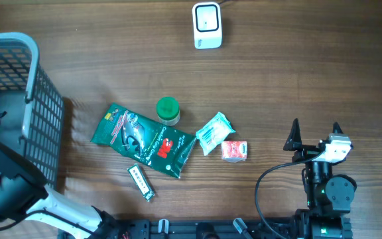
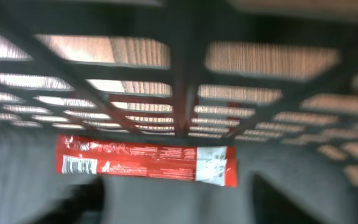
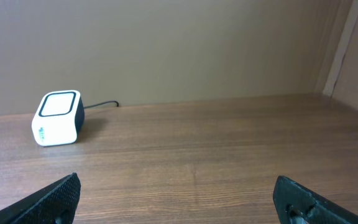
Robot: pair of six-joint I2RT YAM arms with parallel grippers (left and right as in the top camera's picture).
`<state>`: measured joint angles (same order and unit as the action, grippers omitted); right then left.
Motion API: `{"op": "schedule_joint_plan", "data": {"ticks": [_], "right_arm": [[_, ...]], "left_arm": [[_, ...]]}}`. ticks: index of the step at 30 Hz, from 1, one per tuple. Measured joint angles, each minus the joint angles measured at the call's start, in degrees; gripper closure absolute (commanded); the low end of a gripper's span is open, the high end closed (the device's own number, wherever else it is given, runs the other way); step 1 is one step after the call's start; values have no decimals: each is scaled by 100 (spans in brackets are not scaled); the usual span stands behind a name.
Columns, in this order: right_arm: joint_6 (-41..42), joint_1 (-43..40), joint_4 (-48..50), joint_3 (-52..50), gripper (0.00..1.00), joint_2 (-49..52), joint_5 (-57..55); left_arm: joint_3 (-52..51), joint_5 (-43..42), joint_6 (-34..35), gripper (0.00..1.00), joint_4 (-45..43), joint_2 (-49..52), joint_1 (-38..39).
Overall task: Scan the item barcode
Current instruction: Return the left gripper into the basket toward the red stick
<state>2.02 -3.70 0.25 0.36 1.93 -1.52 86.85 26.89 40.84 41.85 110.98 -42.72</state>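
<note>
Looking through the left wrist camera, you see a red wrapped bar (image 2: 145,163) lying flat on the floor inside the grey mesh basket (image 1: 42,99). It sits against the basket's mesh wall, with a white barcode patch near one end. The view is smeared, but the left gripper (image 2: 179,205) is still mostly open. Only dark finger shapes show at the lower edge, near the bar. To the right of the basket, on the wooden table (image 1: 310,60), lie a green pouch (image 1: 141,139), a green-lidded jar (image 1: 168,109) just beside it, a white and teal sachet (image 1: 214,133), a small red and white packet (image 1: 234,151) and a thin dark strip (image 1: 141,182). The white scanner (image 1: 207,25) sits well right of the basket, toward the far table edge. Farthest right of the basket, the right gripper (image 1: 316,129) hangs with jaws spread wide, grasping nothing.
</note>
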Motion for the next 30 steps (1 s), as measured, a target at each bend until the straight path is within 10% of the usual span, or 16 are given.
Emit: {"op": "schedule_joint_plan", "data": {"ticks": [2, 30], "right_arm": [[2, 0, 0, 0, 0, 0, 0], [0, 0, 0, 0, 0, 0, 0]], "left_arm": [[0, 31, -398, 96, -28, 96, 0], [-1174, 1008, -1032, 96, -1241, 197, -22]]}}
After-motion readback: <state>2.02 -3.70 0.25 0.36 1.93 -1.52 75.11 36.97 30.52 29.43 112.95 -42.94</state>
